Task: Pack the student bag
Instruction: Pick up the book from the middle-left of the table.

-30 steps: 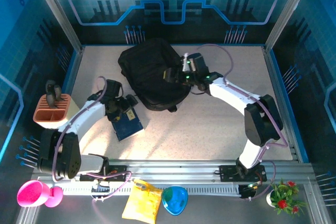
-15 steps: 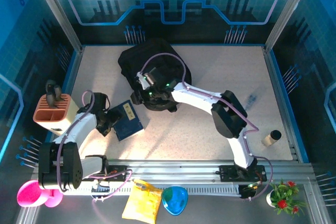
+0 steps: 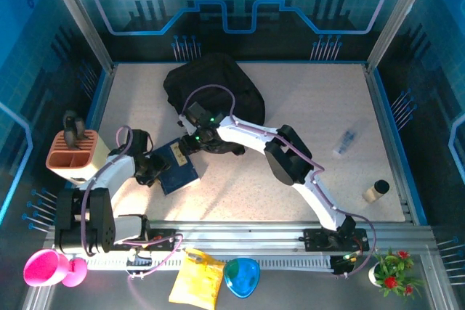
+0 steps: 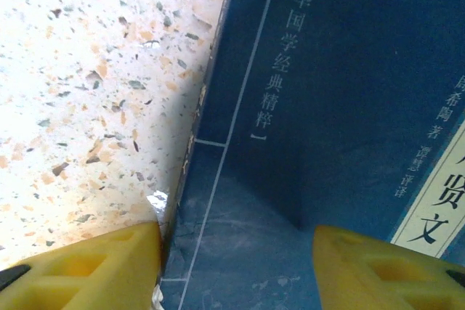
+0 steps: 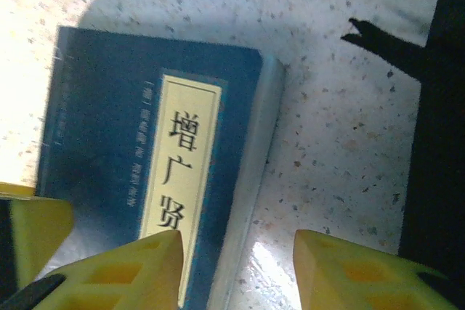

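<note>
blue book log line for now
blue book on table | left gripper open at its edge | right gripper open at another edge | student bag behind

The student bag (image 3: 218,85) is a large black backpack of soft cloth. It lies slumped and a little crumpled on the far middle part of the speckled desk (image 3: 327,107). Its near edge is close to a blue book (image 3: 178,167), not touching it.

Black student bag (image 3: 214,92), dark blue book (image 3: 176,167) with cream label (image 5: 171,194), speckled white table (image 3: 305,107), orange holder (image 3: 71,152), red flowers (image 3: 392,279).
</note>
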`<state>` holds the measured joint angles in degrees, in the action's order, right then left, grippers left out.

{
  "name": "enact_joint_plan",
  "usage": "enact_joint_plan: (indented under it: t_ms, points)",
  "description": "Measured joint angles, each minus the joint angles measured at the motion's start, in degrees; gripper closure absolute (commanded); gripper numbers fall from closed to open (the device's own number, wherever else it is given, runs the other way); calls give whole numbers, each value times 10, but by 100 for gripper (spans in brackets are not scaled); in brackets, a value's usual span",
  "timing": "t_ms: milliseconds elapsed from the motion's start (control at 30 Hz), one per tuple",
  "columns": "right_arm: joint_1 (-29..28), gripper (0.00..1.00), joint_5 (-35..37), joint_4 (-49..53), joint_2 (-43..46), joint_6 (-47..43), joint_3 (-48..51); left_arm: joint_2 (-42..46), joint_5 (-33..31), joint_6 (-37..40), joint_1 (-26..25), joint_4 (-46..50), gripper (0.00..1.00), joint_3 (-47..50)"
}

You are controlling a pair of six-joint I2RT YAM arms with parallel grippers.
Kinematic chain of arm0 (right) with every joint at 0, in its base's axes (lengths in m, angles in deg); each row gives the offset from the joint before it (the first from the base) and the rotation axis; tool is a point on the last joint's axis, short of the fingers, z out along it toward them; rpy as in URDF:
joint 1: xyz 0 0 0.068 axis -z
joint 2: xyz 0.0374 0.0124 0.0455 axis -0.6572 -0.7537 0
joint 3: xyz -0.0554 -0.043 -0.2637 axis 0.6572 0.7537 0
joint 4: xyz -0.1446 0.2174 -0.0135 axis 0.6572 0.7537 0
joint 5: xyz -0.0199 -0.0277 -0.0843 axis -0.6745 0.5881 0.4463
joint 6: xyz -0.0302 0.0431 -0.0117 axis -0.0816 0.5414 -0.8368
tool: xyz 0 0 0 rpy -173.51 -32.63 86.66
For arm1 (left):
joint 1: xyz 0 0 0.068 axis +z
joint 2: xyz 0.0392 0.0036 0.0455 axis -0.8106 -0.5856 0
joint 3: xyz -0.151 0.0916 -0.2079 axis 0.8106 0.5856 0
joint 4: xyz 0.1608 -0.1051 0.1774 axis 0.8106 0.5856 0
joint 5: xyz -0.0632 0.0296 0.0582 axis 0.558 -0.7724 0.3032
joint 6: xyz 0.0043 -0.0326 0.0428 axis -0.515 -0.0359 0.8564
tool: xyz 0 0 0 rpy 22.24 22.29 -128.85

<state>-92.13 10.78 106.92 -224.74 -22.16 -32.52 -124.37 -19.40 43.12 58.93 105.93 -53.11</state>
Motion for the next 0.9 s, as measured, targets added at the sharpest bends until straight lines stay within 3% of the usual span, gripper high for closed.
enact_joint_plan:
  t_ms: [467, 900]
  points:
    - [-4, 62, 3, 50, -40, -4, -50, -3, 10, 0, 1, -7, 26, -2]
    - [-4, 65, 5, 54, -42, -4, -54, -2, 29, 15, 8, -8, 41, 1]
